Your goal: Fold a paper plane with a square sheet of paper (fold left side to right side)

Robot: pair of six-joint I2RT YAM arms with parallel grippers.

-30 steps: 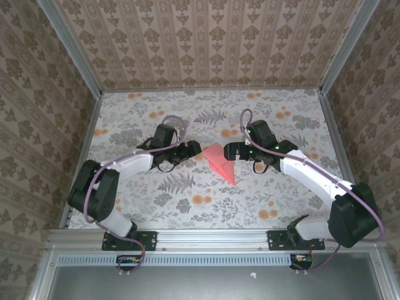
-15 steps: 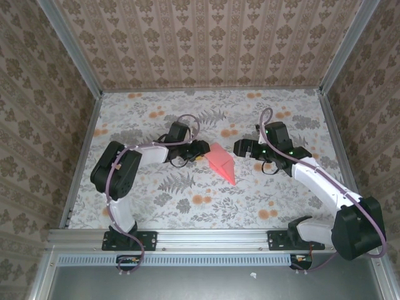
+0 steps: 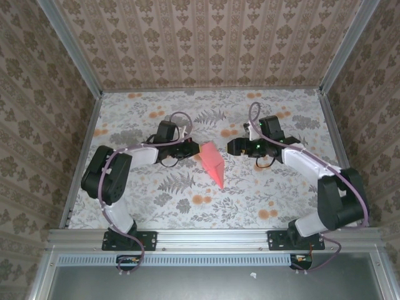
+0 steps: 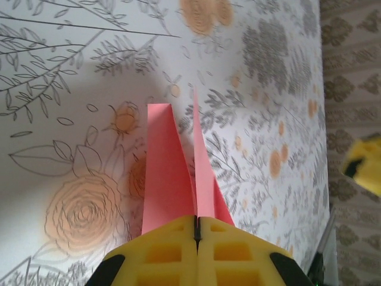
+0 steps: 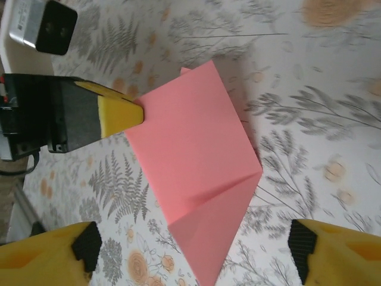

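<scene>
Covering paper plane (image 4: 172,173) edge: left gripper (image 4: 196,226)

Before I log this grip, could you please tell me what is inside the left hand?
The folded pink paper is pinched at its edge in the left hand, between shut yellow fingers. How deep it reaches is covered by them.

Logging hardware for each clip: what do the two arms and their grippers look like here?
Both the left arm and right arm have white link covers between bulky black joints, on black bases. A mauve cable loops along each. The left gripper and right gripper have black bodies and blocky yellow fingers with recessed pockets.
</scene>
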